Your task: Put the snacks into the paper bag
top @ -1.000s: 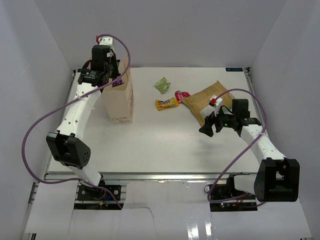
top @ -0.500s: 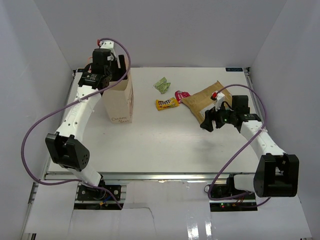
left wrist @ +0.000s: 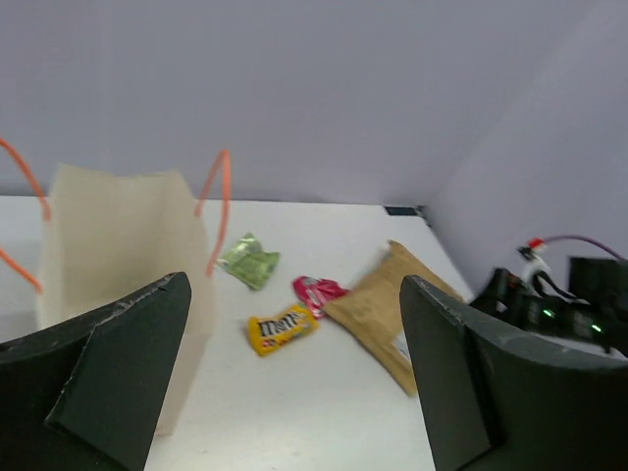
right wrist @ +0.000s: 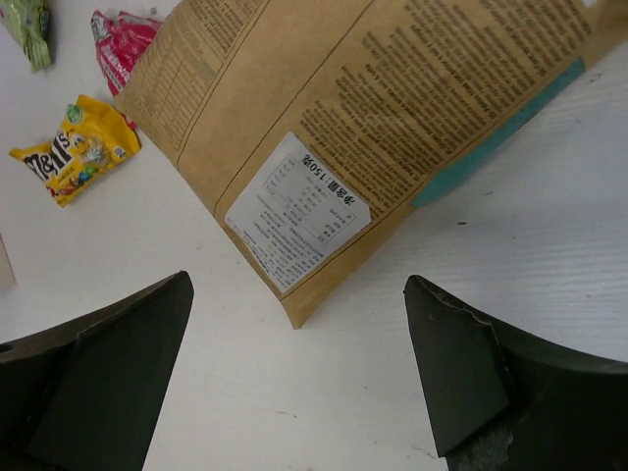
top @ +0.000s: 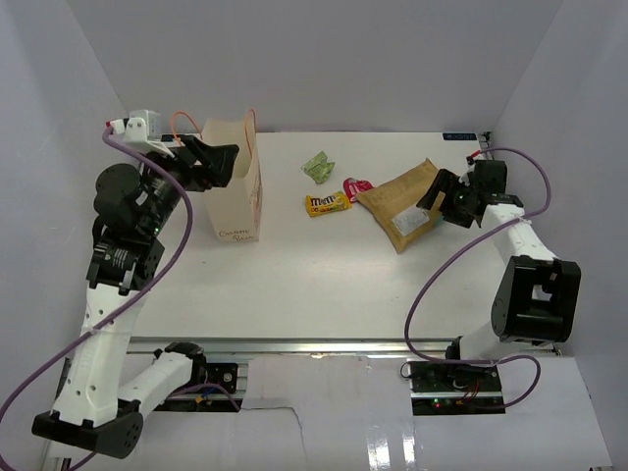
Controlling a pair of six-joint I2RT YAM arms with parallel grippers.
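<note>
While the left tool [top: 224, 165] hangs with its jaws spread wide and nothing between them, just beside the open mouth of the paper bag [top: 238, 196] standing upright at the left of the worktop [top: 324, 275], I cannot see down into the bag, so whatever it may hold is hidden from me. To its right, four snacks plainly lie outside it: a green packet [top: 317, 168] toward the back, a yellow M&M's packet [top: 327, 204], and a pink-red packet [top: 358, 185] right up against the big tan pouch [top: 400, 196]. Over the pouch's right side the right tool [top: 440, 199] hovers, its jaws likewise wide and empty. By my reckoning the job is partway at best, with at least these four left to bag.
</note>
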